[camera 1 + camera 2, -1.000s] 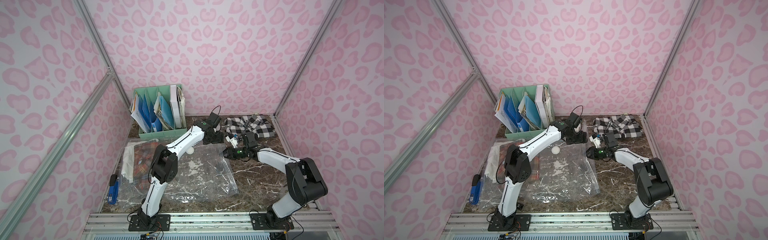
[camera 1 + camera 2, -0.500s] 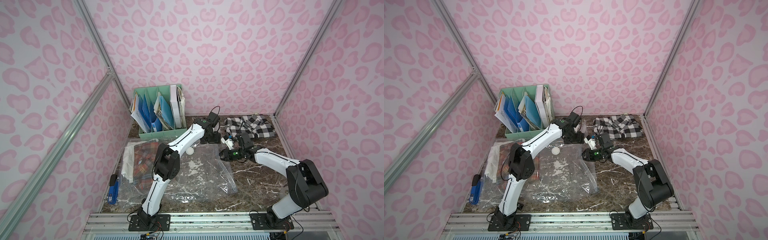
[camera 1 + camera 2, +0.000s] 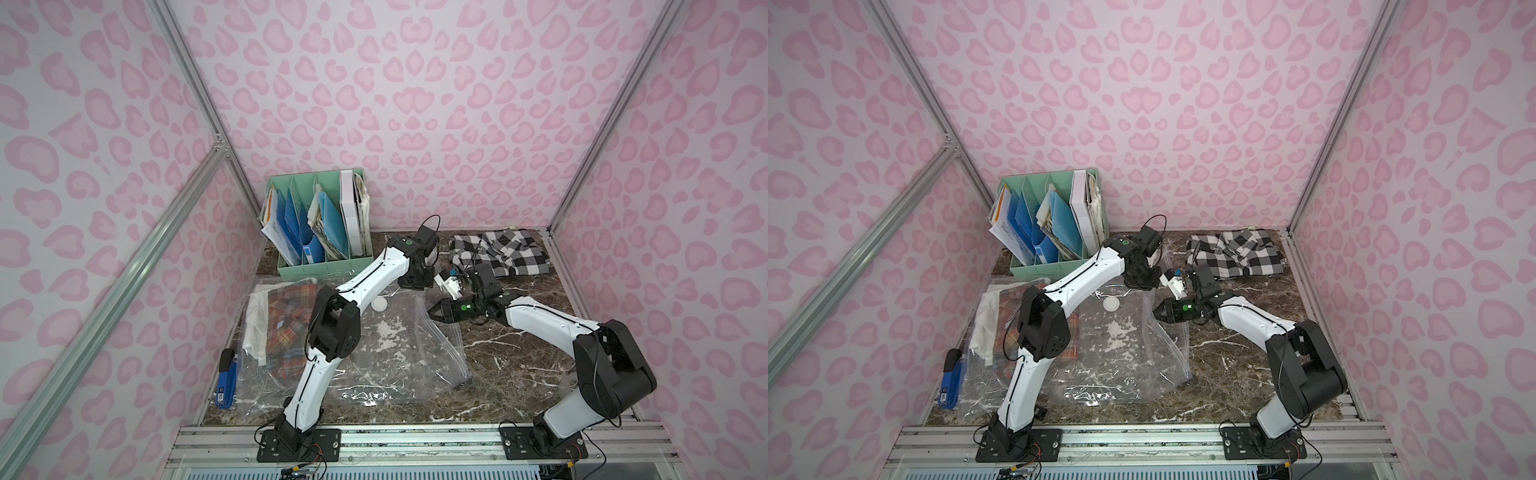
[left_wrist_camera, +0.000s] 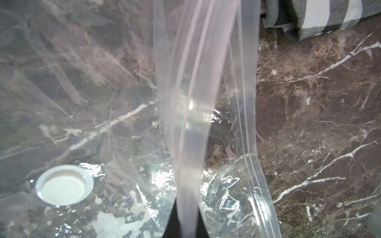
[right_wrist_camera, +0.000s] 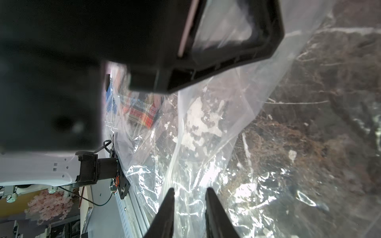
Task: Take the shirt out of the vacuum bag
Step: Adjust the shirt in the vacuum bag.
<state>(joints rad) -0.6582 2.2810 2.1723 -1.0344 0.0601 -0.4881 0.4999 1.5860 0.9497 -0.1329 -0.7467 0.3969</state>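
Observation:
The clear vacuum bag [image 3: 395, 357] [image 3: 1121, 357] lies flat mid-table, its white valve disc [image 3: 380, 303] [image 4: 64, 185] facing up. My left gripper [image 3: 415, 283] [image 4: 186, 224] is shut on a lifted strip of the bag's film near the zip-seal edge [image 4: 261, 185]. My right gripper [image 3: 431, 312] [image 5: 189, 194] hovers at the bag's open side, its fingers slightly apart with crinkled film showing behind the gap. A red plaid shirt [image 3: 286, 328] [image 5: 144, 111] lies under clear plastic at the left. I cannot tell whether that plastic is the same bag. A black-and-white checked shirt [image 3: 503, 253] [image 4: 321, 16] lies bare at the back right.
A green file organizer [image 3: 320, 224] full of folders stands at the back left, close behind my left arm. A blue stapler [image 3: 226, 382] lies by the left wall. Bare marble table [image 3: 519, 365] shows at the front right. Pink walls close three sides.
My left gripper has closed on the bag's film, which now stands pulled up. My right gripper has slid left to the bag's open edge.

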